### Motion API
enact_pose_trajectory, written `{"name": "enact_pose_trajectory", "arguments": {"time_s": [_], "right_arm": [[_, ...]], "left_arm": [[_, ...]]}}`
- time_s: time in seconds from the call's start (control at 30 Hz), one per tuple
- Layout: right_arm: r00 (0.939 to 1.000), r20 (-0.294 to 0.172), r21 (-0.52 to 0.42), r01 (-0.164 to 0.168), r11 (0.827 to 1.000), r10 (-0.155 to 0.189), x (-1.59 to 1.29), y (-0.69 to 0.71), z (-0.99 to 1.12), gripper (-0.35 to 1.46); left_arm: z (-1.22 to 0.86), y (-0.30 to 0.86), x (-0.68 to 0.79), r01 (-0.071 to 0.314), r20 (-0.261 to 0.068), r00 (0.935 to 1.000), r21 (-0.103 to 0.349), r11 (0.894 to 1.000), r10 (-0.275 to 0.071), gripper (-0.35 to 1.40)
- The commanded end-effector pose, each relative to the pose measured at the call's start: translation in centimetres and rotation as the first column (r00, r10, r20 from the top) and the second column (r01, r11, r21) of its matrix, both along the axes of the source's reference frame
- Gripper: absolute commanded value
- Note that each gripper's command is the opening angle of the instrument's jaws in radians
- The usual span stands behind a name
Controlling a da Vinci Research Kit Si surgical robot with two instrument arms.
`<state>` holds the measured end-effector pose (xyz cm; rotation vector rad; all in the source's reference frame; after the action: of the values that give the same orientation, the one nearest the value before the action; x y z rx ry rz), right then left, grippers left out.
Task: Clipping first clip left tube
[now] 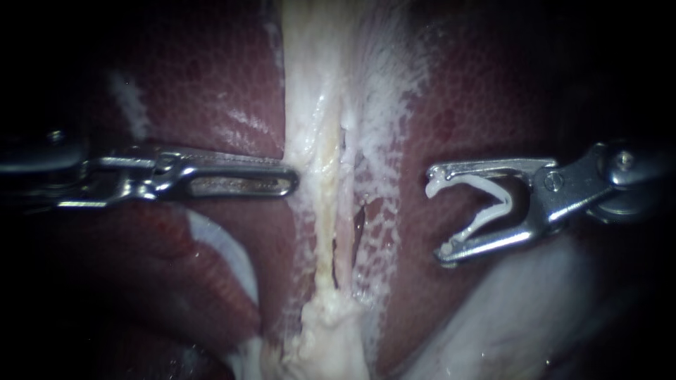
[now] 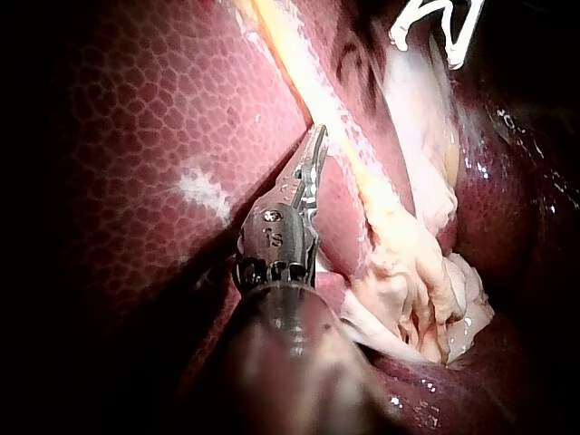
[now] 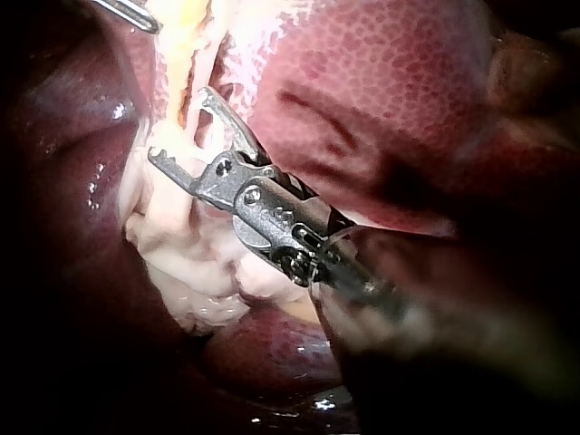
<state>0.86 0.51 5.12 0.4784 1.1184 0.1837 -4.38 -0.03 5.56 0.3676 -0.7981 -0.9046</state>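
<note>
White and forked, the clip (image 1: 501, 200) sits loaded in the right instrument (image 1: 436, 214). Its two arms lie along the two spread jaws, which hold it from both sides, and its open mouth faces the pale band of tissue that runs down the middle of the liver (image 1: 211, 84). The clip is clear of that band, over the liver's dark red surface, and touches no tube. The left tube (image 1: 322, 204), yellowish, lies within the band, with a pinker tube (image 1: 345, 239) just beside it on the clip's side. The left instrument (image 1: 285, 184) has its jaws pressed together, holding nothing, the tip against the band's left edge beside the left tube.
</note>
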Motion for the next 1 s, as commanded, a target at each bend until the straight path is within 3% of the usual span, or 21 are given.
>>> {"name": "enact_pose_trajectory", "arguments": {"time_s": [0.03,0.37,0.73,1.0], "right_arm": [[1.0,0.0,0.0,0.0,1.0,0.0,0.0,0.0,0.0,0.6],[0.9999,-0.006,-0.009,0.012,1.0,-0.012,0.1,-0.12,0.1,0.6],[0.9992,-0.011,0.057,0.038,0.998,-0.038,0.52,-0.61,0.52,0.6],[0.9993,0.0,0.112,0.037,0.993,-0.037,0.81,-0.82,0.75,0.59]], "left_arm": [[0.0,0.0,0.0,0.0,0.0,1.0,0.0,1.0,0.0,-0.35],[-0.24,0.09,0.1,-0.004,0.008,1.0,0.013,1.0,0.004,-0.35],[-0.69,0.26,0.34,0.03,0.014,0.9995,0.005,1.0,-0.03,-0.35],[-0.91,0.2,0.36,0.041,0.017,0.999,0.004,0.999,-0.041,-0.35]]}}
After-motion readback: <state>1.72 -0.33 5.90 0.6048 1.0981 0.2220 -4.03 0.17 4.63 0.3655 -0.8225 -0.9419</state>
